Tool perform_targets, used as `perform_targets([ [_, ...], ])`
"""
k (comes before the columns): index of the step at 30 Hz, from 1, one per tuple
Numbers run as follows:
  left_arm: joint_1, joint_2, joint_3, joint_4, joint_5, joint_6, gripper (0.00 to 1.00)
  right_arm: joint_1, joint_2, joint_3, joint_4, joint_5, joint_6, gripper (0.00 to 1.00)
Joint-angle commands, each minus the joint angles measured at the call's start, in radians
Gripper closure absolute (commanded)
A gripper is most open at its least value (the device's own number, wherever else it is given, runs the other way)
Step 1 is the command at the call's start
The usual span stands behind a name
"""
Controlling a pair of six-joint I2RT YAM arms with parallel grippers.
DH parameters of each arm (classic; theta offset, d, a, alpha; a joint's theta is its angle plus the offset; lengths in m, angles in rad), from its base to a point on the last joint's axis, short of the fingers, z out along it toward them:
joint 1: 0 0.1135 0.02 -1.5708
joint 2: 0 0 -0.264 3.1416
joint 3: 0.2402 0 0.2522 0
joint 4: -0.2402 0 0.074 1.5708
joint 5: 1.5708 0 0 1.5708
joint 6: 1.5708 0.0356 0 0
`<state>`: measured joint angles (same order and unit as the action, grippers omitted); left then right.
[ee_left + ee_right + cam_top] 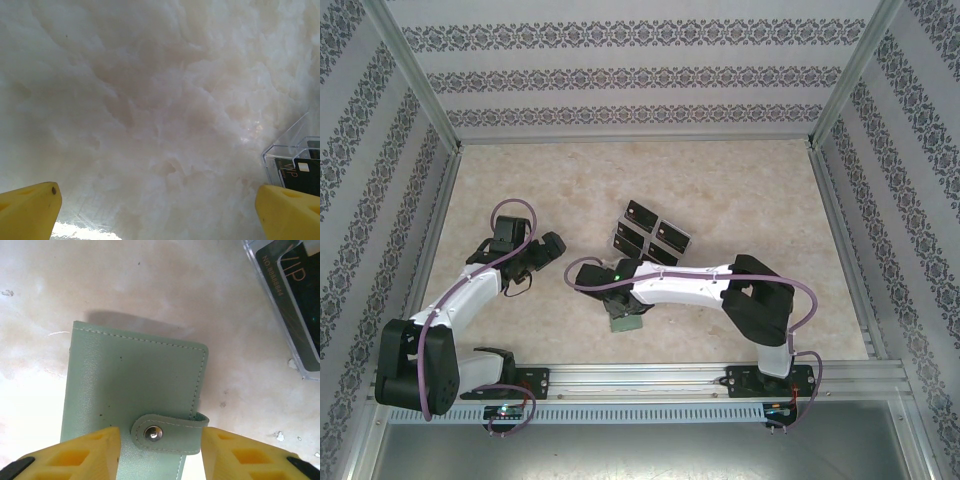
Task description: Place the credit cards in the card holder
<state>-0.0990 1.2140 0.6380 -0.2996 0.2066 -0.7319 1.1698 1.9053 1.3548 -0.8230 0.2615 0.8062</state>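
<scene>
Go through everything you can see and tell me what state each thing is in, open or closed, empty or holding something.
card holder: closed, snap tab fastened, lying flat on the table.
credit cards: not in the holder, sitting in the clear tray.
clear tray: holding the cards.
left gripper: open, empty, over bare table.
right gripper: open, straddling the holder's snap tab.

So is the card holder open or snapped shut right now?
Shut. The card holder lies folded flat, its tab wrapped over the edge with the snap pressed onto the cover.
</scene>
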Motion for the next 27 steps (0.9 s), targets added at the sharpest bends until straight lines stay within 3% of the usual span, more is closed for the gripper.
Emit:
perform_targets([
  [1,-0.012,0.001,0.026,0.002,0.006,-0.009,0.0,0.009,-0.019,0.017,-0.025,0.027,0.011,0.53],
  [15,-0.013,-0.001,0.033,-0.003,0.012,-0.013,0.0,-0.01,0.049,-0.041,0.046,-0.028,0.026,0.56],
  [23,-0.013,-0.001,0.044,-0.016,0.013,-0.013,0.0,-0.013,0.054,-0.078,0.071,-0.052,0.031,0.69],
  [27,-0.013,-0.008,0.048,-0.024,0.017,-0.011,0.0,-0.017,0.041,-0.093,0.086,-0.069,0.027,0.81],
])
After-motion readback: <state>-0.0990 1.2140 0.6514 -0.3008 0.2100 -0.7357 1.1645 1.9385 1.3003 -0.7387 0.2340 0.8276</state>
